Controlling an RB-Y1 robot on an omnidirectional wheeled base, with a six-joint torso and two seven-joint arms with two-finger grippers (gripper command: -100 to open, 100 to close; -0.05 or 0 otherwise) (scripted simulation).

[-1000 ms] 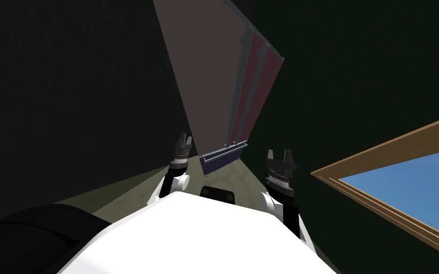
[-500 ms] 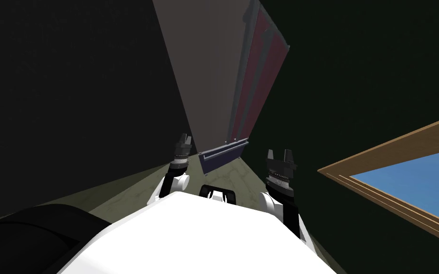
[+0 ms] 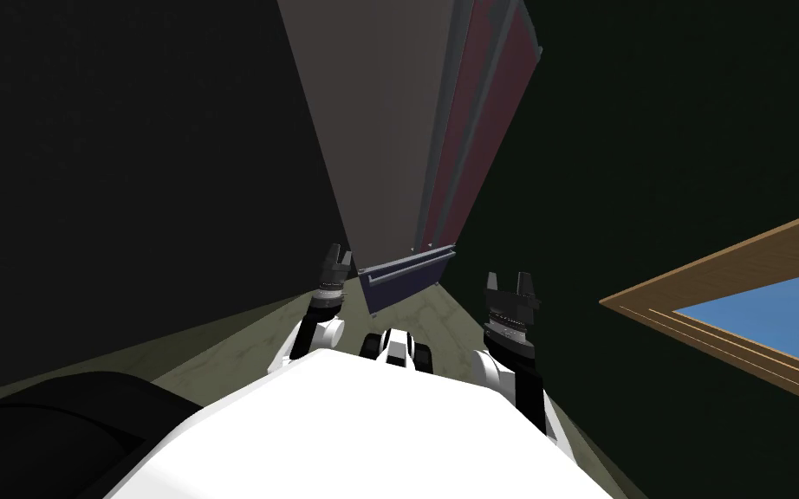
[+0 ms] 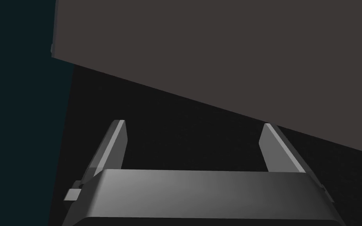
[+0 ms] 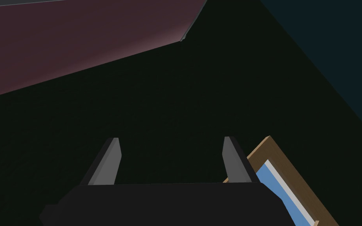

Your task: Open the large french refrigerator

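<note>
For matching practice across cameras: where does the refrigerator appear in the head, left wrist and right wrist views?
Head view: refrigerator, tall, top middle.
Left wrist view: its grey side, beyond left gripper.
Right wrist view: its maroon front, beyond right gripper.
Shared landmark: wooden frame, head and right wrist.

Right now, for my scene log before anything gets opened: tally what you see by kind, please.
refrigerator, grey side, dark red front: 1
grippers, both open: 2 (left gripper, right gripper)
wood-framed blue panel: 1
Total: 4
</note>
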